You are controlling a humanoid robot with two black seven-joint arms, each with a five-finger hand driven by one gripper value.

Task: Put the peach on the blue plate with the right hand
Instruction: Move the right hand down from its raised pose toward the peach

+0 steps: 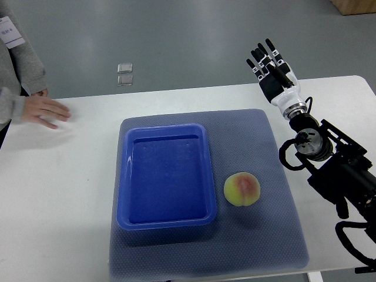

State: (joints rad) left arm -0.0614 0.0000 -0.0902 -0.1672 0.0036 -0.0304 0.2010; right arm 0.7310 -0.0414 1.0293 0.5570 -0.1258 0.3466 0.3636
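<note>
A yellow-pink peach (241, 190) lies on the grey mat (270, 235), just right of the blue rectangular plate (165, 176), which holds nothing. My right hand (271, 66) is raised beyond the table's far edge at the upper right, well away from the peach. Its fingers are stretched out and hold nothing. Its black arm (329, 158) comes in from the right edge. The left arm is out of view.
A person's hand (46, 111) in a grey sleeve rests on the white table (64, 194) at the far left. Two small clear squares (124, 74) lie on the floor beyond the table.
</note>
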